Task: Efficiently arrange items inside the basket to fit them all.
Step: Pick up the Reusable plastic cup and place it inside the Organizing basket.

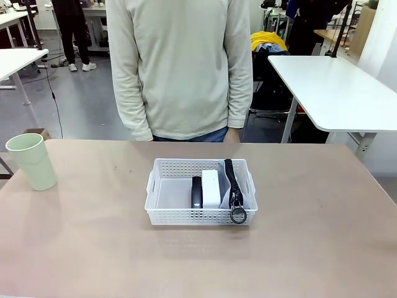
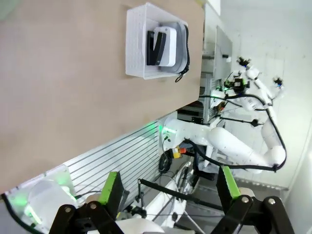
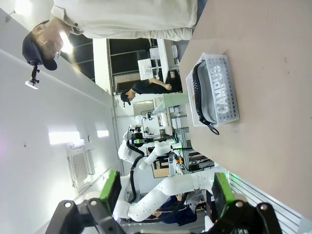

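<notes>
our left gripper (image 2: pixel 169 183) and right gripper (image 3: pixel 166 183) both hang spread and empty. the pale green cup (image 1: pixel 31 161) stands upright, well apart from the basket (image 1: pixel 186 215), on the left jaws' side, likely nearer our left arm.

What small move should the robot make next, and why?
Probably reach the open left gripper toward the pale green cup: it stands on the table at the robot's left, outside the basket. The stapler, white box and pouch already sit in the basket, with its left part free.
</notes>
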You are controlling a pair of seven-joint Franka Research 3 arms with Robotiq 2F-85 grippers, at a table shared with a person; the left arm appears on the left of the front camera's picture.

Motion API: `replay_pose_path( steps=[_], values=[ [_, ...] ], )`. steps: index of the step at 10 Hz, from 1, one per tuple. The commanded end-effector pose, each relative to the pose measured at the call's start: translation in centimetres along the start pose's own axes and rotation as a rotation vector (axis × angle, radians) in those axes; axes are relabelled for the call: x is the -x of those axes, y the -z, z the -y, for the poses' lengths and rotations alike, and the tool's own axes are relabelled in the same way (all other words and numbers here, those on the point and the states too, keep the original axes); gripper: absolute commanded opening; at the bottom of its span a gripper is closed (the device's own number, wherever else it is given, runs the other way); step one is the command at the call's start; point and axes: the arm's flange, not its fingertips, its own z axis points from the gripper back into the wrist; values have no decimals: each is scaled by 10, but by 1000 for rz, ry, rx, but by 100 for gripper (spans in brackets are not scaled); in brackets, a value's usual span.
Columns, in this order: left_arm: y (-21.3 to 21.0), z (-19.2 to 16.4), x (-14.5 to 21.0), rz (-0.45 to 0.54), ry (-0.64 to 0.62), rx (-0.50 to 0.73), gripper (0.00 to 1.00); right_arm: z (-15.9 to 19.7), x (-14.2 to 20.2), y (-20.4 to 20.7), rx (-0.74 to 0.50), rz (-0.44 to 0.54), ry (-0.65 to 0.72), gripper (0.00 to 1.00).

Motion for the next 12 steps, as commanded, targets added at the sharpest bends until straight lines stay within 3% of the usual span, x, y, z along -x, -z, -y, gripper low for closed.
replay_pose_path(
  steps=[1,2,4,5,9,10,11,12],
  values=[
    [-6,14,-15,65,265,-93,100,-1,1,-1,-18,1,-23,100],
    [-18,11,-31,205,480,-139,100,-1,1,-1,-18,1,-23,100],
    [-30,-7,-56,295,774,-360,100,-1,1,-1,-18,1,-23,100],
    [-34,-23,-66,341,783,-356,100,-1,1,-1,-18,1,-23,100],
    [-75,-86,-63,381,565,-428,100,-1,1,-1,-18,1,-23,100],
    [-86,-84,-69,449,329,-327,100,-1,1,-1,-18,1,-23,100],
    [-68,-86,-64,363,609,-435,100,-1,1,-1,-18,1,-23,100],
    [-68,-86,-64,363,609,-435,100,-1,1,-1,-18,1,-23,100]
  ],
)
